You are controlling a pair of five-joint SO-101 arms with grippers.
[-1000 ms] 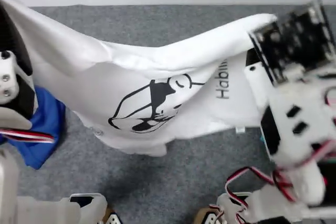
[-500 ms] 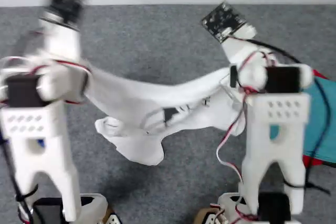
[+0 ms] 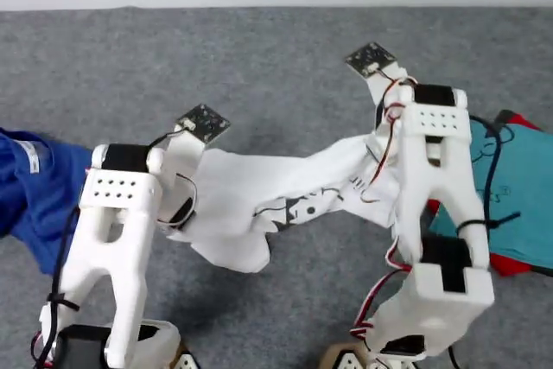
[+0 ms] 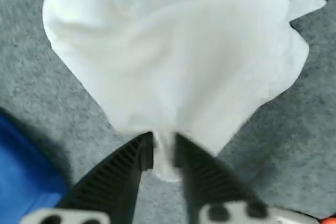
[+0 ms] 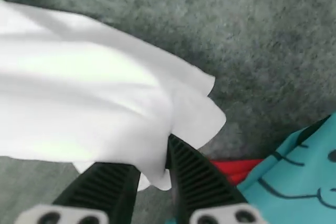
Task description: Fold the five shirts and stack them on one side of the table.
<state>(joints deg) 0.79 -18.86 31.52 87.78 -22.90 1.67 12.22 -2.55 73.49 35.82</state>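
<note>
Two arms share one white shirt [image 3: 259, 205], which is slung between them low over the grey, felt-like surface [image 3: 259, 66]. The cloth is soft and thin. It is pulled into a long, sagging band with a bunched fold hanging at its lower edge, and I cannot tell whether that fold touches the surface.

From above, a black line drawing shows across the creased front of the shirt. The left arm's wrist camera sees plain white folds fanning out from the left pincer [image 4: 164, 153]. Its black, ribbed fingers are parting around a narrow tuck of the hem. The right pincer [image 5: 152, 169] has the same ribbed black fingers, and they are clamped on a scalloped corner of the white shirt.

A crumpled blue shirt [image 3: 34, 196] lies at the left edge of the surface, beside the left arm. On the opposite side, behind the right arm, a teal shirt [image 3: 510, 205] with dark outline print lies spread flat on top of a red shirt [image 3: 511, 118]. The red one peeks out past its far and near edges. The right wrist view catches that red strip just beyond its fingers, next to the teal cloth.
</note>
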